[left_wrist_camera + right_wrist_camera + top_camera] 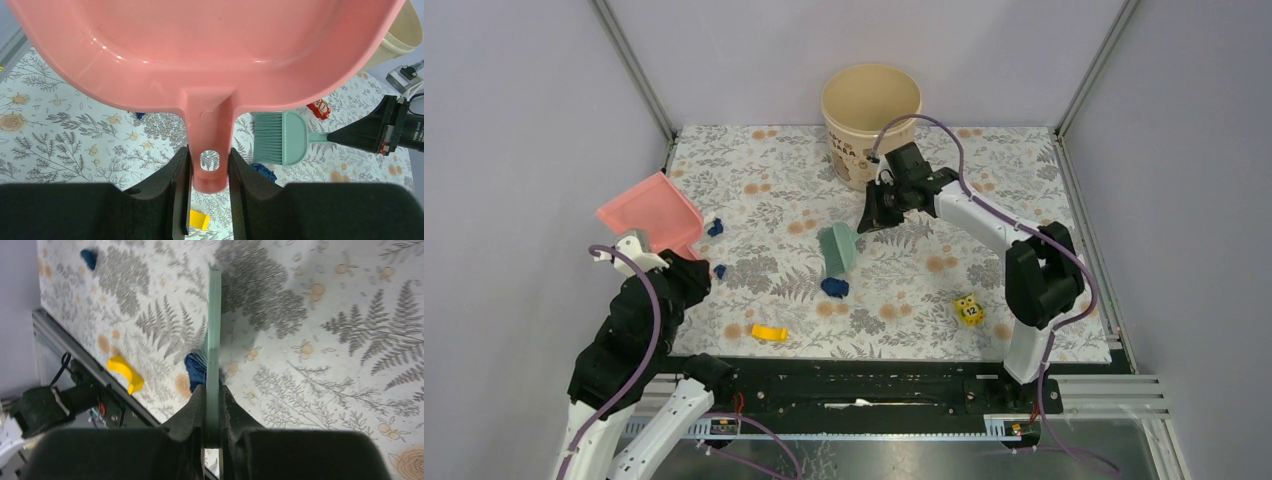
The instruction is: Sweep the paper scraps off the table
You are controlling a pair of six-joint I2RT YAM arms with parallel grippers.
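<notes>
Navy paper scrap (834,287) near right tool (876,212)

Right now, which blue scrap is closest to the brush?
The scrap right at the brush bristles; the other scraps sit far left, beside the dustpan.

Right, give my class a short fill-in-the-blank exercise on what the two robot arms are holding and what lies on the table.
1. The left gripper is shut on the handle of the ___ plastic dustpan.
2. The right gripper clamps the mint-green hand brush by its ___.
3. The small yellow toy cube shows the number ___.
Missing words: pink; handle; 12.
</notes>
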